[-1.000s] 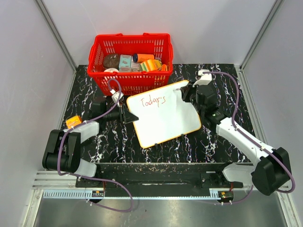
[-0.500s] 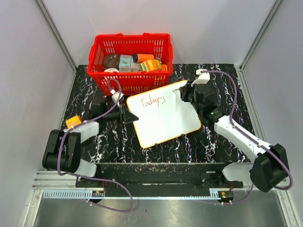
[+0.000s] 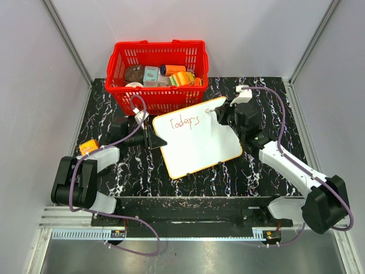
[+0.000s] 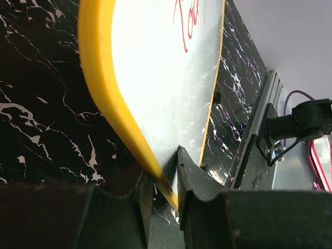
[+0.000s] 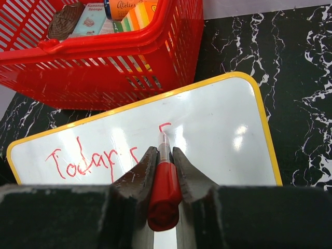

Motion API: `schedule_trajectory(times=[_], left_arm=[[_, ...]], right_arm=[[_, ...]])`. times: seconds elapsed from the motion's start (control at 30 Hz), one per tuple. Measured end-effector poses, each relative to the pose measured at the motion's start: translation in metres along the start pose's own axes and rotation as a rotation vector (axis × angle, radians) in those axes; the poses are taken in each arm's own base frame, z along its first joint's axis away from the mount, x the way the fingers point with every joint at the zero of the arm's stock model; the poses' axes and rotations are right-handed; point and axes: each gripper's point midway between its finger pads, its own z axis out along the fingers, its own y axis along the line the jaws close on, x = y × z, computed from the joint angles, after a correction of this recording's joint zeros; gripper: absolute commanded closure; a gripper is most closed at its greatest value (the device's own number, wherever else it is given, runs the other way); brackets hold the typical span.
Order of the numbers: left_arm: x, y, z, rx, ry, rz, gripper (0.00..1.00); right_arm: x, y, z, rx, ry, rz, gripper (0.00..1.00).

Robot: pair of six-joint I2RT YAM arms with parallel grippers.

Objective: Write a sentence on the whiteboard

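**A:** Boards on the desk (image 3: pixel 228 177)?
**B:** Counted one whiteboard (image 3: pixel 197 142). It carried one sentence (image 3: pixel 183 122), with one word legible.
**A:** Baskets and markers?
**B:** One red basket (image 3: pixel 157 98) and one red marker (image 5: pixel 165 194).
**A:** Grippers?
**B:** Two, the left gripper (image 4: pixel 161 171) and the right gripper (image 5: pixel 165 155). Each had two jaws.
**A:** Loose goods?
**B:** One small orange object (image 3: pixel 88 146) sat outside the basket. At least five items (image 3: pixel 150 75) showed inside; the exact count was unclear.

Table (image 3: pixel 101 105): black top with white marble veining, matt. Enclosure: pale grey back wall (image 3: pixel 245 34), left wall (image 3: pixel 34 114) and right wall (image 3: pixel 339 103), all plain. Slanted aluminium posts (image 3: pixel 67 43) stand at both back corners. A slotted metal rail (image 3: pixel 188 233) runs along the near table edge; below it lies a dull grey sheet (image 3: pixel 199 257). Lighting is even, shadows soft.
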Motion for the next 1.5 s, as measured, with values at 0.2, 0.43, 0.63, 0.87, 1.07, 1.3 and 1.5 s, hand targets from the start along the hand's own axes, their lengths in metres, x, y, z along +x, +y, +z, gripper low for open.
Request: schedule_trajectory(times=[0.2, 0.43, 0.63, 0.87, 1.07, 1.3, 1.5], left_arm=[[0.000, 0.000, 0.000, -0.001, 0.000, 0.000, 1.00], [0.000, 0.000, 0.000, -0.001, 0.000, -0.001, 1.00], [0.000, 0.000, 0.000, 0.000, 0.001, 0.001, 1.00], [0.000, -0.001, 0.000, 0.002, 0.001, 0.009, 1.00], [0.000, -0.001, 0.000, 0.003, 0.001, 0.010, 1.00], [0.000, -0.001, 0.000, 0.002, 0.001, 0.010, 1.00], [0.000, -0.001, 0.001, 0.001, 0.001, 0.009, 1.00]], right_arm=[[0.011, -0.004, -0.009, -0.006, 0.021, -0.004, 1.00], [0.025, -0.009, -0.021, -0.012, 0.055, -0.005, 1.00], [0.030, -0.009, -0.028, -0.027, 0.069, 0.001, 1.00], [0.031, -0.002, -0.030, -0.063, 0.079, 0.012, 1.00], [0.016, 0.008, -0.024, -0.083, 0.057, 0.019, 1.00], [0.013, 0.009, -0.015, -0.078, 0.047, 0.019, 1.00], [0.017, 0.005, -0.011, -0.056, 0.054, 0.016, 1.00]])
